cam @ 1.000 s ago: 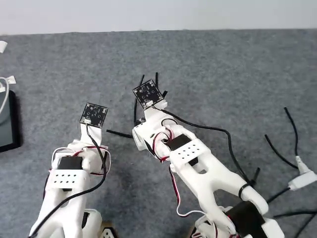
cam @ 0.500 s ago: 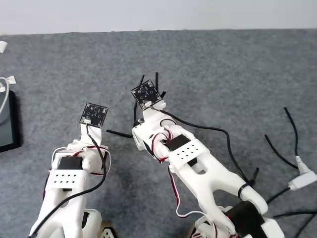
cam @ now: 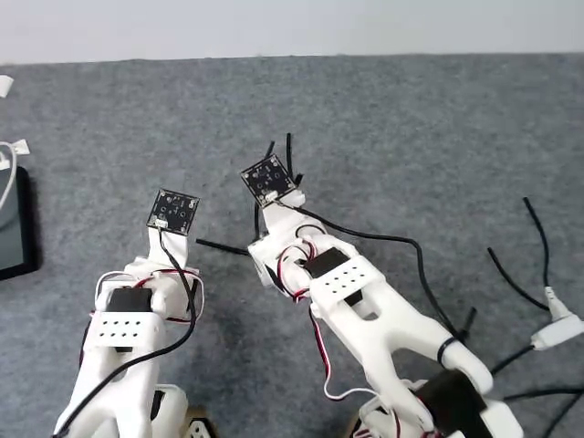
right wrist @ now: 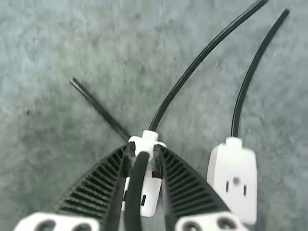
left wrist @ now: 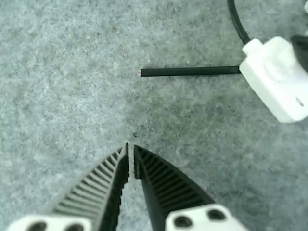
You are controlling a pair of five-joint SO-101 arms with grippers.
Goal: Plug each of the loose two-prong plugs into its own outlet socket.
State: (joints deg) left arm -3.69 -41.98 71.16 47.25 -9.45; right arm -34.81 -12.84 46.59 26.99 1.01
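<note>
Here the right gripper (right wrist: 143, 148) has its fingers (right wrist: 96, 185) clenched on a white two-prong plug (right wrist: 150, 195) with a black cord, just beside a white plastic outlet socket (right wrist: 234, 180) on the grey felt counter (right wrist: 62, 38). The left gripper (left wrist: 130, 147) has its fingers pressed together, empty, in the left part of the high view.

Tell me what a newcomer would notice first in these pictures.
The right hand is shut on a white plug with a black cord, right beside a white outlet socket lying on the gray carpet. The left hand hangs shut and empty over bare carpet, near a loose wire end.
</note>
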